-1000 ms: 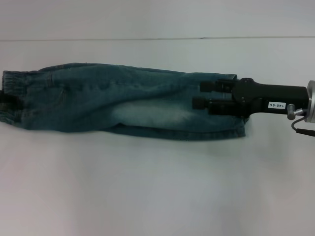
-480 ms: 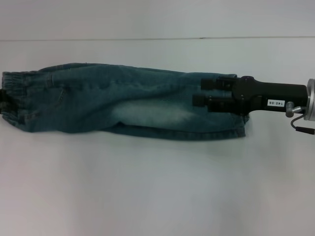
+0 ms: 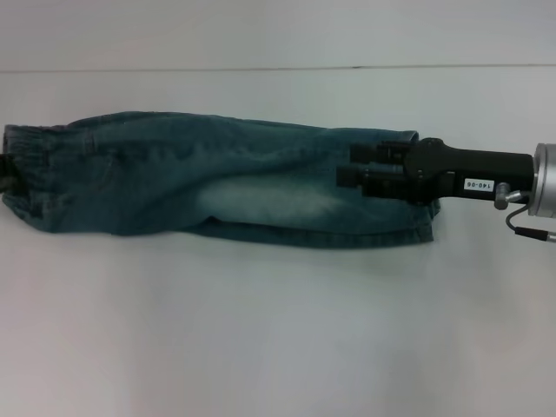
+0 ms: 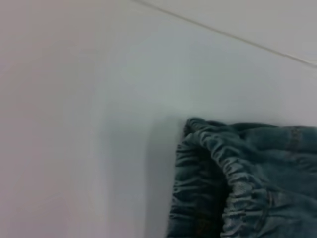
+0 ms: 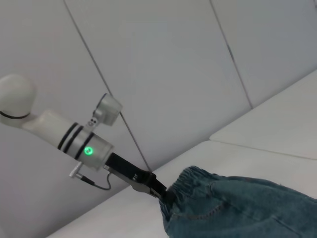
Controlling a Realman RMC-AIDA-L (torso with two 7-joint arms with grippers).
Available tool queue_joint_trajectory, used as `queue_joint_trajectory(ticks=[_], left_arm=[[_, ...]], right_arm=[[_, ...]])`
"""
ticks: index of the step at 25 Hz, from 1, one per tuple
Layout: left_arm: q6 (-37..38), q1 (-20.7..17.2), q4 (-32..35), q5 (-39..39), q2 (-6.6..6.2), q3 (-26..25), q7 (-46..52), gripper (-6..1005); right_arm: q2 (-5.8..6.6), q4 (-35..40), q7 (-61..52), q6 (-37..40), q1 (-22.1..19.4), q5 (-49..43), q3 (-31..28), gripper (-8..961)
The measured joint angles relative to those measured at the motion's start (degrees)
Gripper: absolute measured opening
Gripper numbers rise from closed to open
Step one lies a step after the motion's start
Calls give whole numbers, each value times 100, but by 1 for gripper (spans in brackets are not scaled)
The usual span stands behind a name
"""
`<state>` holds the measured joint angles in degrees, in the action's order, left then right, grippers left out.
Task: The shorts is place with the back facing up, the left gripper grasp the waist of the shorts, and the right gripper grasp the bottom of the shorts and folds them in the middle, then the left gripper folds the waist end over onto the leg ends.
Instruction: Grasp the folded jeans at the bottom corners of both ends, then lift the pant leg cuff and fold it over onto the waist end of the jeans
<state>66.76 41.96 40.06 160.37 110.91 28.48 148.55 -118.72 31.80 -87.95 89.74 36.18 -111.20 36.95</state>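
Note:
The blue denim shorts (image 3: 217, 182) lie folded lengthwise across the table, with the elastic waist at the left and the leg ends at the right. My right gripper (image 3: 349, 165) reaches in from the right over the leg ends. It is open, its two black fingers apart above the cloth. My left gripper (image 3: 5, 169) shows only as a black tip at the picture's left edge, by the waist. In the right wrist view the left gripper (image 5: 159, 191) touches the waistband of the shorts (image 5: 237, 208). The left wrist view shows the gathered waist (image 4: 233, 183) lying on the table.
The white table (image 3: 261, 330) stretches in front of and behind the shorts. Its left edge meets a pale panelled wall (image 5: 163, 64).
The left gripper has closed at the waist and risen slightly. The right gripper has shifted slightly left over the leg ends, its fingers a little closer together. The shorts have not moved.

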Motion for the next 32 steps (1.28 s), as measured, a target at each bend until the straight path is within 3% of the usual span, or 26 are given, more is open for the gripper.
queue_joint_trajectory(ticks=[5, 10, 13, 24, 32], left_arm=[[296, 37, 426, -33, 123, 11, -45, 41], [844, 147, 970, -312, 178, 152, -94, 41], [1245, 251, 1337, -710, 178, 304, -97, 40], [1870, 1131, 1639, -1390, 153, 545, -96, 40], [2163, 1556, 1740, -1962, 148, 772, -42, 39]], right_arm=[[-43, -99, 120, -333, 19, -30, 75, 684], [-78, -473, 455, -979, 132, 134, 33, 447], [-90, -807, 729, -1443, 206, 548, 51, 241], [-195, -2481, 2414, -3420, 898, 2139, 32, 10], [-251, -3573, 3817, -3930, 1338, 3220, -141, -1]])
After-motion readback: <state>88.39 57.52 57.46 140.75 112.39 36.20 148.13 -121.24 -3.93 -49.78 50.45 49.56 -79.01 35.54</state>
